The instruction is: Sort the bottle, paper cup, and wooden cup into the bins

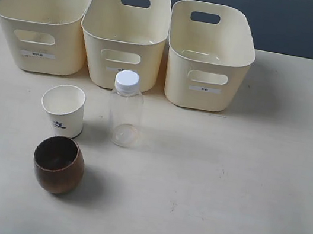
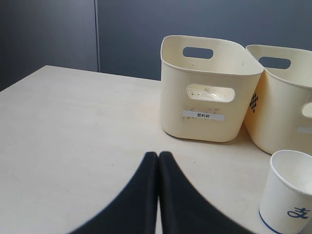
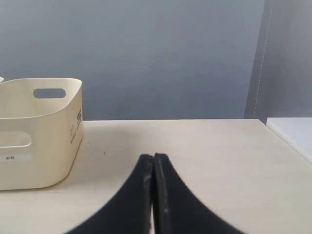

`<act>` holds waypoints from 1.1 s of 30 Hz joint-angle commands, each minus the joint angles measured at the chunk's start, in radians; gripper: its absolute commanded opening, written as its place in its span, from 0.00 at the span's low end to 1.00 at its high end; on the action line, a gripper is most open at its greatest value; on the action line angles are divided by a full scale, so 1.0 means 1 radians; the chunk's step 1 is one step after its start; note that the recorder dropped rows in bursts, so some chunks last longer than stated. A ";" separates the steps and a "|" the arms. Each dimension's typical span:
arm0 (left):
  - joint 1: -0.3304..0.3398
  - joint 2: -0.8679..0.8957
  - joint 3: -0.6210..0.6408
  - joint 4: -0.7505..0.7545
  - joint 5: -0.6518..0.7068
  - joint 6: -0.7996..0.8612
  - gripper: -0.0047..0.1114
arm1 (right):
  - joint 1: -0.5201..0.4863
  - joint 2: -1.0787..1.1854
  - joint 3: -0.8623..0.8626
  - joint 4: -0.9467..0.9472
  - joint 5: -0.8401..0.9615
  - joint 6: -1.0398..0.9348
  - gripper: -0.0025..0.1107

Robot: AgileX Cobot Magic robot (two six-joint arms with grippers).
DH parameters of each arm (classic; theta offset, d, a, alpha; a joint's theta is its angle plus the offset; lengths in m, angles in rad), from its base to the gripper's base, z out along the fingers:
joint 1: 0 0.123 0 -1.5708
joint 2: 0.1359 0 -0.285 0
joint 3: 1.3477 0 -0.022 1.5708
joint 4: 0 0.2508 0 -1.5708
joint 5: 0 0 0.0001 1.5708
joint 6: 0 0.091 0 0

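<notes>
The label (image 2: pixel 203 115) on the leftmost bin (image 2: pixel 175 97) reads 塑料杯; the paper cup (image 2: pixel 287 190) bears an unreadable blue mark.

bins (image 1: pixel 146 73) cream, labels (image 2: pixel 203 115) white with dark print. bottle (image 1: pixel 125 115) clear, cap (image 1: pixel 127 82) white. paper cup (image 1: pixel 63 115) white, blue mark, blue line at base. wooden cup (image 1: pixel 60 170) dark brown, darker inside. tabletop (image 1: pixel 241 185) pale beige, wall (image 3: pixel 146 48) blue-grey. left pincer (image 2: pixel 158 155) and right pincer (image 3: pixel 153 157) black. black-and-white checker patch (image 2: pixel 254 102) on one bin's side.
</notes>
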 commanded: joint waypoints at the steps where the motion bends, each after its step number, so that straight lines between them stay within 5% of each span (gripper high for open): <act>1: -0.003 -0.005 -0.004 0.001 -0.007 -0.001 0.04 | -0.006 -0.003 0.003 -0.002 -0.038 -0.006 0.01; 6: -0.003 -0.005 -0.004 0.001 -0.007 -0.001 0.04 | -0.006 -0.003 0.003 0.007 -0.082 -0.003 0.01; 14: -0.003 -0.005 -0.004 0.001 -0.007 -0.001 0.04 | -0.006 -0.003 0.003 0.348 -0.117 0.002 0.01; 33: -0.003 -0.005 -0.004 0.001 -0.007 -0.001 0.04 | -0.004 -0.003 -0.028 0.517 -0.229 0.002 0.01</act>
